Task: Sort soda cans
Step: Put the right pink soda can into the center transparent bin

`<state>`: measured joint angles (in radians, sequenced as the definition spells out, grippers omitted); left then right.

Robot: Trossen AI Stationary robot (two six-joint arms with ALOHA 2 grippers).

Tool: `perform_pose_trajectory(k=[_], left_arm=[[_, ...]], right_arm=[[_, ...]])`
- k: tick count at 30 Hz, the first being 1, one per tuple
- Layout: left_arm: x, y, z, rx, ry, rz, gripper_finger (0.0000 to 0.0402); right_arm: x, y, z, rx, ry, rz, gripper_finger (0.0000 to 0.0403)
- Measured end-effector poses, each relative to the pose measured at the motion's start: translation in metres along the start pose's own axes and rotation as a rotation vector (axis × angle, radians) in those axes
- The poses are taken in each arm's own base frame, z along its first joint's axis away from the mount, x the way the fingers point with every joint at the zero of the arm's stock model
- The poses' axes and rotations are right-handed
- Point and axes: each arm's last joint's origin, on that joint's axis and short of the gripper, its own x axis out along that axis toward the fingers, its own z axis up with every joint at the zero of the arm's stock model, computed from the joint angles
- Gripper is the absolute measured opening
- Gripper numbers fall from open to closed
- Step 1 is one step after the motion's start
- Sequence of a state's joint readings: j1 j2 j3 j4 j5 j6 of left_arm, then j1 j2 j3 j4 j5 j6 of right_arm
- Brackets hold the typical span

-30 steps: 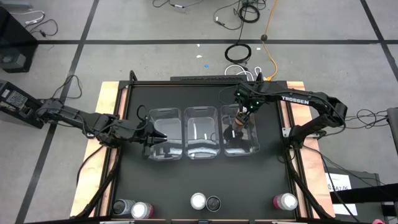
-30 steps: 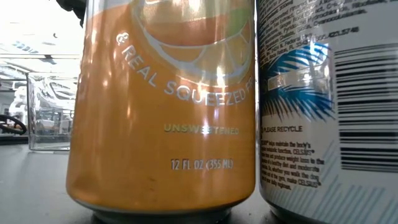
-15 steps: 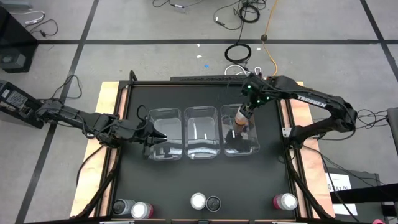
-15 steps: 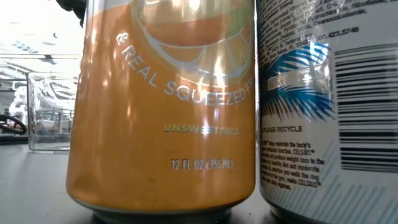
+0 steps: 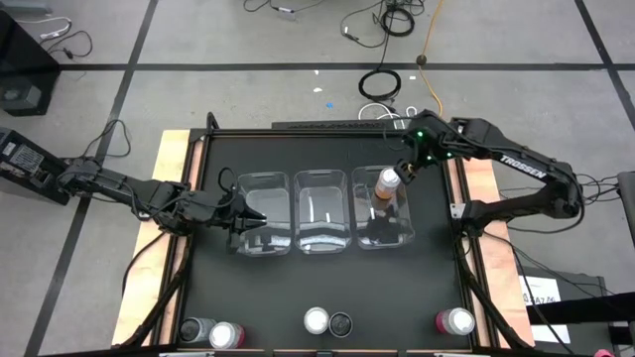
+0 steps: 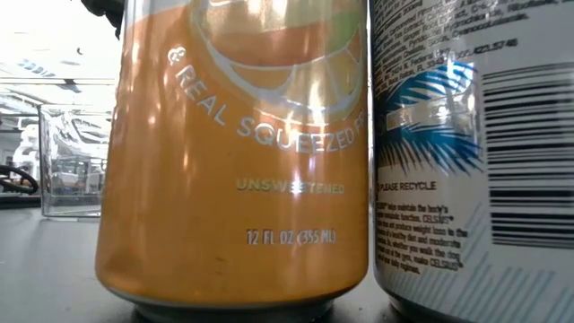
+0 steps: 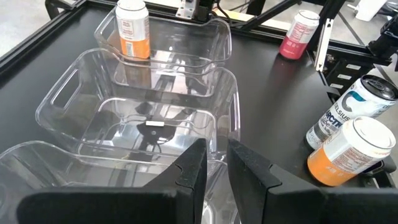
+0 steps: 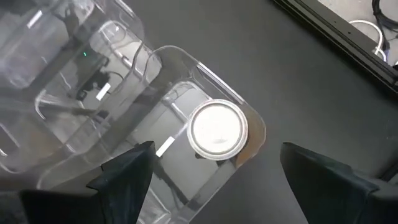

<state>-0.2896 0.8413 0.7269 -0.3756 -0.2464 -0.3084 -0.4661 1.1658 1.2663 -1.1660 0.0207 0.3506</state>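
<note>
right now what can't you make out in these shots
- Low view: the orange can and the can beside it fill the frame, hiding both arms and most of the table.
- High view: cans along the near edge are seen mostly from the top, so their colours are hard to tell.
- Left wrist view: the left tool blocks the nearest bin.

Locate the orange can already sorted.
High view: the orange can stands upright in the rightmost clear bin, at its far end, below the open right hand.
</note>
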Motion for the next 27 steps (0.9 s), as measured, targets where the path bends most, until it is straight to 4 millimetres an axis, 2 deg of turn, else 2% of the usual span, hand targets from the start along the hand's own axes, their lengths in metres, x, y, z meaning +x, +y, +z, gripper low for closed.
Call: perform_pose_trajectory(k=[7,13,27], left_arm=[[0.0,0.0,0.0,-0.011,0.0,0.0,0.0073],[0.0,0.0,0.0,-0.236,-0.001,0.001,0.0073],[0.0,0.001,0.0,-0.23,-0.018,0.04,0.0073]], right_arm=[[-0.008,0.009,-0.007,-0.018,-0.017,0.037,0.0339],[-0.009,0.024,-0.013,-0.057,-0.013,0.08,0.0338],[-0.013,0.054,-0.025,-0.085,-0.021,0.182,0.0338]])
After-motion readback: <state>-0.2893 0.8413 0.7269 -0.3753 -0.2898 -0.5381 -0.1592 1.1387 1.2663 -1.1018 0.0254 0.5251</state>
